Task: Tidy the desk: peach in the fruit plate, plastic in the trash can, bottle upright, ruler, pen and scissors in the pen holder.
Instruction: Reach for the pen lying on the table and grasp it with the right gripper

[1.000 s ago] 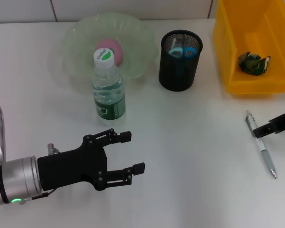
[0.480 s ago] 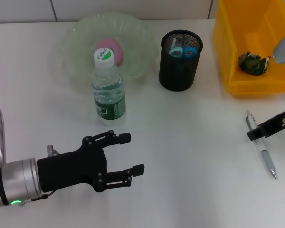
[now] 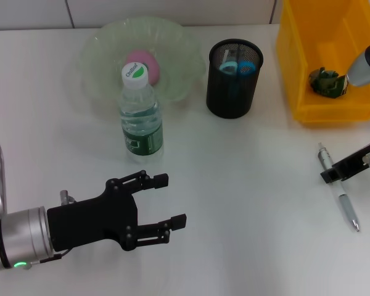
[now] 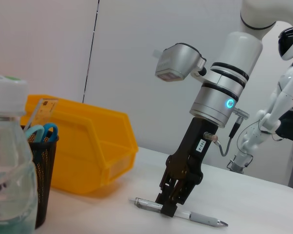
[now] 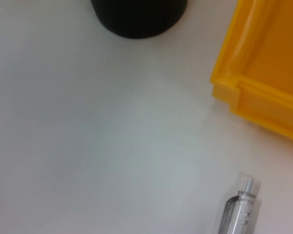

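Observation:
The pen (image 3: 338, 193) lies on the white desk at the right. My right gripper (image 3: 330, 175) is down at its upper half, touching or just over it; the left wrist view shows that gripper (image 4: 169, 206) standing upright on the pen (image 4: 185, 214). The pen's clear end shows in the right wrist view (image 5: 238, 209). My left gripper (image 3: 171, 200) is open and empty, low at the front left. The bottle (image 3: 140, 117) stands upright. The pink peach (image 3: 145, 61) lies in the green glass plate (image 3: 98, 55). Blue scissors (image 3: 238, 66) and a clear ruler (image 4: 43, 111) stand in the black mesh pen holder (image 3: 234, 86). Crumpled plastic (image 3: 327, 82) lies in the yellow bin (image 3: 308, 98).
The yellow bin stands at the back right, close behind the pen. The pen holder is left of the bin, about a hand's width away. The bottle stands just in front of the plate, behind my left gripper.
My right gripper has moved left and down onto the pen, and its wrist has come into view over the bin. My left gripper has hardly moved.

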Robot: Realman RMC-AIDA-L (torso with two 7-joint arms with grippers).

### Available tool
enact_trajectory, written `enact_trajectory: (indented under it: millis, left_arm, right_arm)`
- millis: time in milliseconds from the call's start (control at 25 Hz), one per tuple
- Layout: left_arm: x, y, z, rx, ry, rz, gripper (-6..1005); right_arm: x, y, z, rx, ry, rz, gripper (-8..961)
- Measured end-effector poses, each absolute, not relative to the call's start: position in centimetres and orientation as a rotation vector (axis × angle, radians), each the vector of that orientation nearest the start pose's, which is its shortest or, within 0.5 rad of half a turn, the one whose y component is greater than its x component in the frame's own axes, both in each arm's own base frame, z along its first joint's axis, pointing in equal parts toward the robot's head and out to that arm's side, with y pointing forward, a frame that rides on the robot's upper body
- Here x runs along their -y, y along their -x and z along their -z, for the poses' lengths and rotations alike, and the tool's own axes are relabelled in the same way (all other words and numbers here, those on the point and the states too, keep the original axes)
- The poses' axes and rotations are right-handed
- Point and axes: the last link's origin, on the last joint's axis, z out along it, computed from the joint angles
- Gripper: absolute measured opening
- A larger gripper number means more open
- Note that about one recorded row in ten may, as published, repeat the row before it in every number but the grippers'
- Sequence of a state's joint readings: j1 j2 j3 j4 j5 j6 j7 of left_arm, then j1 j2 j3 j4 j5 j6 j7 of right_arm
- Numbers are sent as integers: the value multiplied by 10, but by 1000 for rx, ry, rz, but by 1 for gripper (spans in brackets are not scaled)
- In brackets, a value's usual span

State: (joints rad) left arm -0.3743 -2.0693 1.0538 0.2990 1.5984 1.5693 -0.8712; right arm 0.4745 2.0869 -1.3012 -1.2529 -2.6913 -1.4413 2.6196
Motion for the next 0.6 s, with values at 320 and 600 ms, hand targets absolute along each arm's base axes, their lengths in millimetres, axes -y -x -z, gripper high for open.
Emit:
enact_trajectory:
  millis: [320, 600]
  left_arm:
    - [-243, 287, 63, 454, 2747, 933, 829]
    - [-242, 288, 63, 459, 2745, 932, 829]
  right_arm:
    - [-343, -256, -5, -1198, 2342, 523, 244]
    - [-344, -249, -14, -1161, 2336, 465, 138]
